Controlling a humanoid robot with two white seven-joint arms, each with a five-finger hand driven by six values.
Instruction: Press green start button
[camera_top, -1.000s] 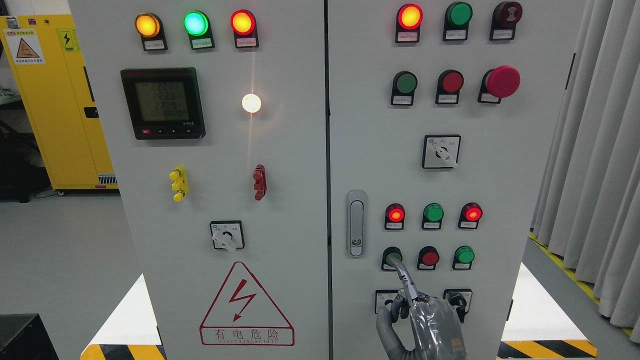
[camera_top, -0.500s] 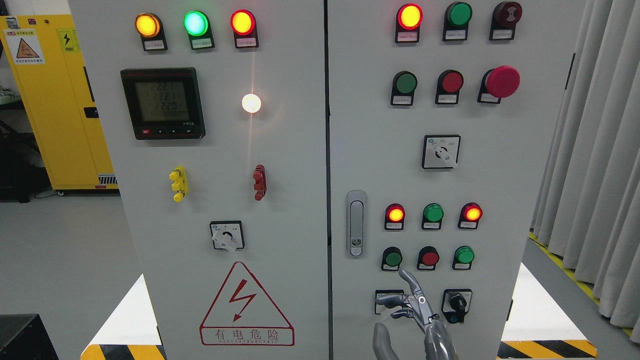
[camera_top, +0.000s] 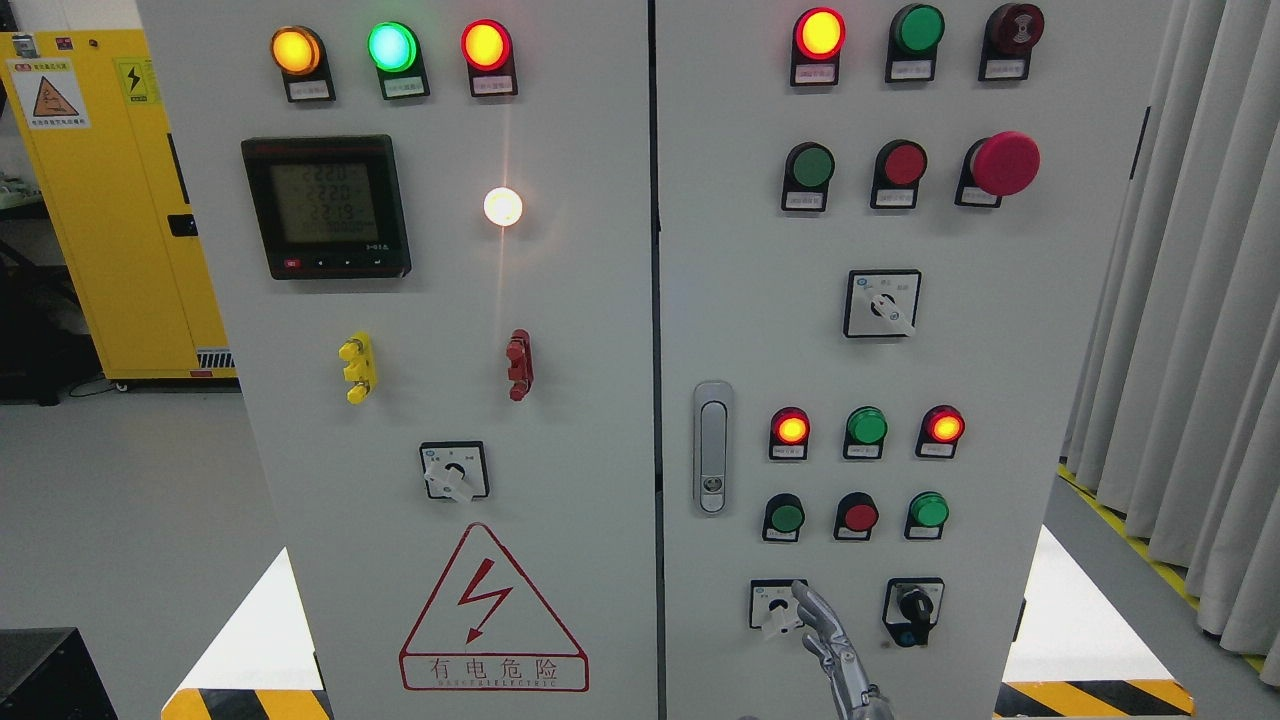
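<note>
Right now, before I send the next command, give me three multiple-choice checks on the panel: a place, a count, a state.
1. Where is the right hand?
A. at the red mushroom button
B. low on the right door, overlapping the left selector switch
C. at the meter

2. How many lamps glow in the row above the green start button?
A. none
B. two
C. three

3. Is the hand on the green start button?
A. yes, pressing it
B. no, below it
C. covering it

Answers:
1. B, it overlaps that switch.
2. B, the red lamps at both ends glow and the green lamp is dark.
3. B, the button shows whole.
</note>
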